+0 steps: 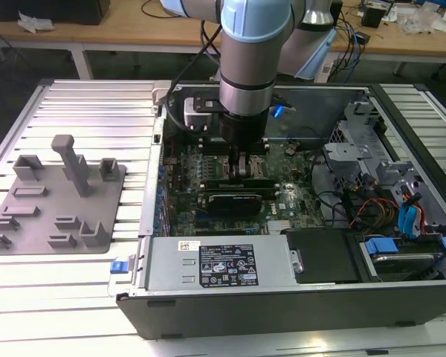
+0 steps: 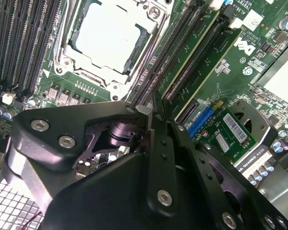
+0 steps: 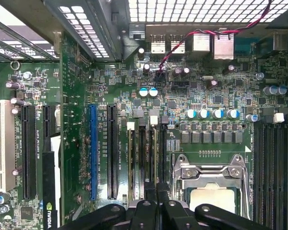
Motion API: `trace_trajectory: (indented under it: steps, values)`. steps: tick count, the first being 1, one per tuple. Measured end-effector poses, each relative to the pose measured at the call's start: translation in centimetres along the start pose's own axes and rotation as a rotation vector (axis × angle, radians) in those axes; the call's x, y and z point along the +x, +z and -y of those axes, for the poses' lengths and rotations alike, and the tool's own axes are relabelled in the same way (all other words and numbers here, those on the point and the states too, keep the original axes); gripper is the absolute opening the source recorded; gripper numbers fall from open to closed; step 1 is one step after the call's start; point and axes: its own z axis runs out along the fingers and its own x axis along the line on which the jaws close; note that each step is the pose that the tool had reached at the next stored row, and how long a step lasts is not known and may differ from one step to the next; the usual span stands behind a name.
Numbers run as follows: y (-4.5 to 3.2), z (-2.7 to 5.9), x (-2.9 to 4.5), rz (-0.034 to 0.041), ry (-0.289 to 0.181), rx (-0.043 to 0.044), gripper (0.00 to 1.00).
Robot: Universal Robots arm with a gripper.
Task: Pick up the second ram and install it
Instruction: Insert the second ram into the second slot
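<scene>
1 claw [image 1: 241,165], low over memory slots [image 3: 143,158], beside processor socket [image 3: 211,177]

One open computer case [image 1: 282,297] lies on the bench [image 1: 82,111], with one grey fixture tray [image 1: 56,201] at the exterior view's left. Inside sit one processor socket [image 3: 209,191] and one black graphics card [image 1: 238,199]. One robot arm [image 1: 245,52] reaches in.

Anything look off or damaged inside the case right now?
Nothing stands out. The tool is low over the motherboard by the memory slots next to the CPU socket. No bent, loose or spilled parts show. The grey fixture lies flat outside the case.
</scene>
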Motion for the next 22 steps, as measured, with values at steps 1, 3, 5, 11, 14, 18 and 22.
trace_trajectory:
  steps: [1, 3, 5, 11, 14, 18, 22]
  values:
    - [0.00, 0.00, 0.00, 0.0000, 0.000, 0.0000, 0.09]
    - [0.03, 0.00, -0.01, 0.0003, 0.000, 0.0003, 0.10]
    - [0.03, 0.00, 0.00, 0.0002, 0.000, 0.0001, 0.17]
    - [-1.31, 0.00, 0.00, 0.0001, 0.000, 0.0001, 0.17]
    - [-2.96, 0.07, 0.00, 0.0003, 0.000, 0.0002, 0.17]
    - [-2.95, 1.69, -0.01, 0.0002, 0.000, 0.0001, 0.17]
    - [-2.96, 1.73, -0.01, 0.0001, 0.000, 0.0001, 0.09]
